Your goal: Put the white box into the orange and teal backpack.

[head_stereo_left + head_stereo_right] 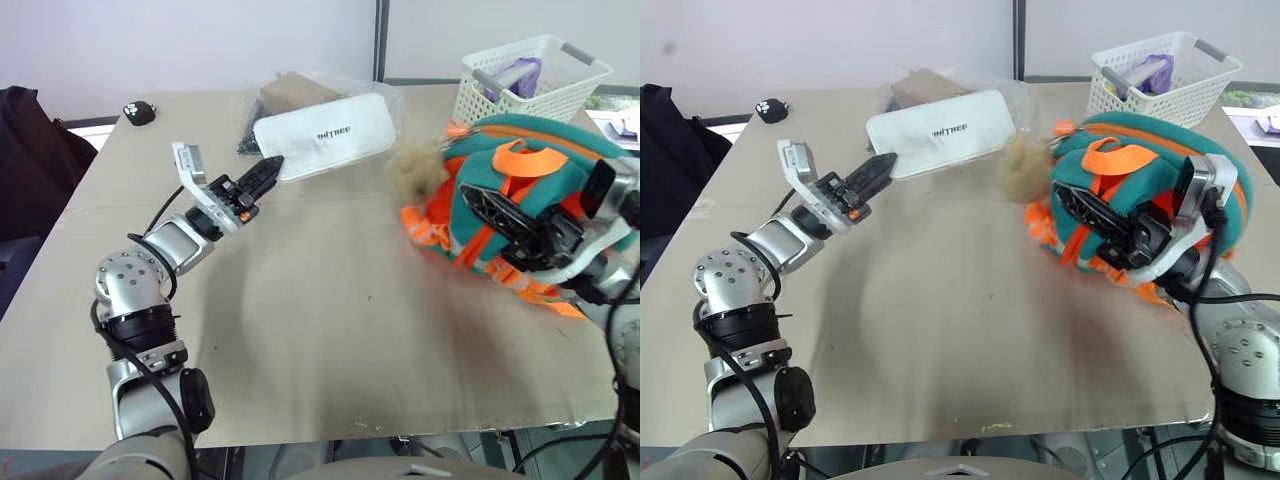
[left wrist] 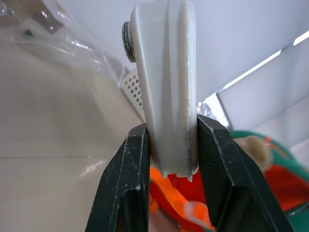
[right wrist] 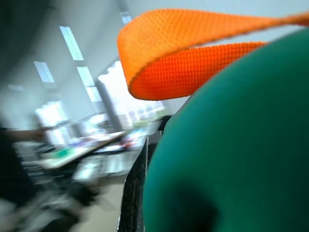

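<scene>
one white box (image 1: 325, 134), one backpack (image 1: 520, 190), one basket (image 1: 530, 80)

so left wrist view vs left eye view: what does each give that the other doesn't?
Left wrist view alone: the flat white plastic box edge-on, pinched between the left gripper's two black fingers, with a small round grey pad on its face.

Left eye view alone: the box's dark printed lid, the tan table, the white lattice basket, and the right gripper against the orange and teal backpack.

Both: the box clamped in the left gripper, the backpack's orange straps and plush bear, and clear plastic wrap behind the box.
</scene>
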`<state>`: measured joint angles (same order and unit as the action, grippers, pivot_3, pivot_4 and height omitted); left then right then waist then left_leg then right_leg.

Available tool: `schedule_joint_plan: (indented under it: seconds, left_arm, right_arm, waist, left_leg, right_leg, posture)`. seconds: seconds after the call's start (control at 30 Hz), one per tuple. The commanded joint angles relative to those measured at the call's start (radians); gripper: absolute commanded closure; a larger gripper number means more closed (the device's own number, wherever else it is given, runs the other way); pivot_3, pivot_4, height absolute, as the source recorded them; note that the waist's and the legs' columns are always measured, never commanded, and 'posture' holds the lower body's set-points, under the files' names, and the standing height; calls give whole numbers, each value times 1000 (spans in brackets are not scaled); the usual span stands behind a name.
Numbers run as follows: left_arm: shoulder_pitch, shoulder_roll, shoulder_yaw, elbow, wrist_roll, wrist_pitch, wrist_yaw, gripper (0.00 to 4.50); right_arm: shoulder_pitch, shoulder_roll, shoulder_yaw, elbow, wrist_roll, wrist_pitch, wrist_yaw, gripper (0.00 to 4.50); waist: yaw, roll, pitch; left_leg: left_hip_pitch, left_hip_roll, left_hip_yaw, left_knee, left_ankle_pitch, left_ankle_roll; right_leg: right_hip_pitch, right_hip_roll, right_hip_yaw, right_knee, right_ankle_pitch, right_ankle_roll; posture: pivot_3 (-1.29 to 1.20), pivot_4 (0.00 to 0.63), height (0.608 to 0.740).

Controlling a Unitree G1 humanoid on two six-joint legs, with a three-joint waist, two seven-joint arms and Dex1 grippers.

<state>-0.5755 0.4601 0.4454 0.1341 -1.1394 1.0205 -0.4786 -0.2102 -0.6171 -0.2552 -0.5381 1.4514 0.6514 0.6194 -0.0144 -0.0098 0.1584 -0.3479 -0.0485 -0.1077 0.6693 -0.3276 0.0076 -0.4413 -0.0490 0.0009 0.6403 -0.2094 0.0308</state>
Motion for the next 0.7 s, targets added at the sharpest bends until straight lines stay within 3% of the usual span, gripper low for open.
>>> schedule_joint_plan:
  seconds: [0.03,0.3,0.7]
  left_arm:
    - [25,24,-39,-94,17,-33,-107,3488]
    - [64,54,-133,-279,94,-159,-304,3488]
    - [224,164,26,-360,24,-194,-395,3488]
  right_arm:
    - [66,-66,-79,-11,83,52,0,4411]
    - [186,-88,-162,37,91,65,22,4411]
    - [248,-43,-177,62,-6,36,68,4411]
  waist:
    - [4,-1,1]
    - [28,-5,3]
    - [30,-5,3]
  left_leg:
    - [-1,0,0,0,0,1]
    - [-3,-1,-1,4,-1,2]
    - [-1,0,1,5,-1,2]
  right_leg:
    - [0,0,-1,-1,0,0]
    - [0,-2,-2,0,1,1]
    - [1,-1,-1,1,1,1]
  posture:
    - [0,150,740]
    - [0,150,740]
    - [0,150,740]
